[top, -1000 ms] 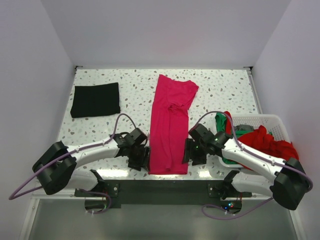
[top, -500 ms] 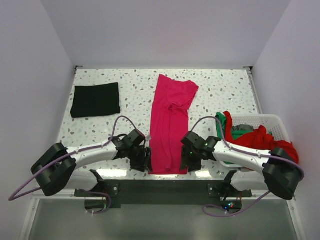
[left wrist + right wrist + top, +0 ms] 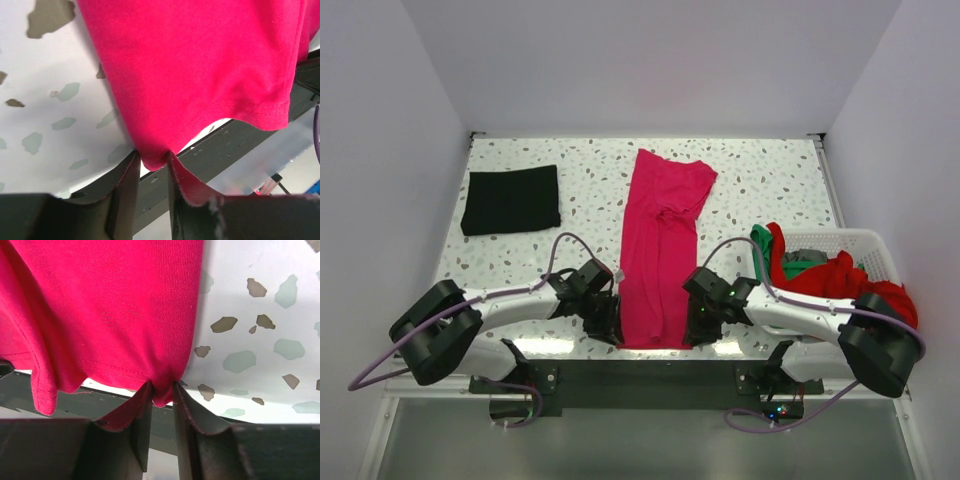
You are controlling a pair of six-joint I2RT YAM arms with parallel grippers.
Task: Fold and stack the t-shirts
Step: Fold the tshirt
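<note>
A magenta-pink t-shirt (image 3: 658, 250) lies folded lengthwise in a long strip down the middle of the table, hem at the near edge. My left gripper (image 3: 612, 322) is shut on the hem's near left corner (image 3: 152, 159). My right gripper (image 3: 692, 325) is shut on the hem's near right corner (image 3: 162, 392). Both corners are pinched and bunched between the fingers at the table's front edge. A black t-shirt (image 3: 511, 199) lies folded at the back left. Red (image 3: 855, 285) and green (image 3: 762, 243) shirts are heaped in the basket.
A white lattice basket (image 3: 876, 250) stands at the right edge of the speckled table (image 3: 760, 180), close to my right arm. The dark frame rail (image 3: 640, 375) runs just below the table's near edge, under both grippers.
Both grippers moved inward to the pink shirt's near hem corners and closed on them. The shirt itself has not shifted.
</note>
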